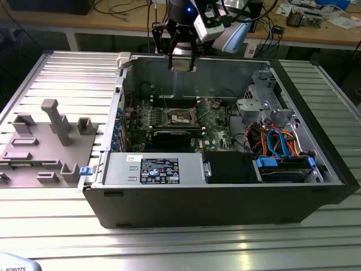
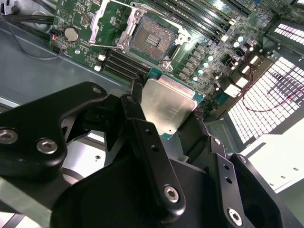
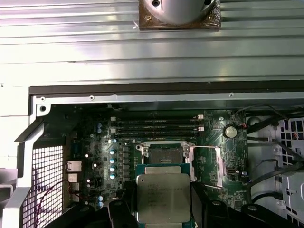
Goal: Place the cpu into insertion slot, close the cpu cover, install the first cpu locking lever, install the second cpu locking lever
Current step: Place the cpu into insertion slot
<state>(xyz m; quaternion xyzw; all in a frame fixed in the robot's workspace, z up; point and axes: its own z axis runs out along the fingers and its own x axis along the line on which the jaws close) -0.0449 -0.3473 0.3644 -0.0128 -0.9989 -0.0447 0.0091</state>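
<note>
At the exterior view's left, a grey fixture block (image 1: 48,141) sits on the ribbed worktop (image 1: 169,248). Right of it stands the open computer case (image 1: 225,197), with the green motherboard (image 1: 144,118) lying flat inside. The end effector (image 1: 181,61) hovers above the motherboard. Its fingers grip opposite edges of the cpu (image 2: 168,107), whose silvery face shows in both wrist views. The insertion slot (image 2: 153,42) lies bare below, about straight under the cpu. The cpu cover (image 2: 100,16) is swung open beside the slot. At the right end of the case run blue and orange cables (image 1: 276,141).
</note>
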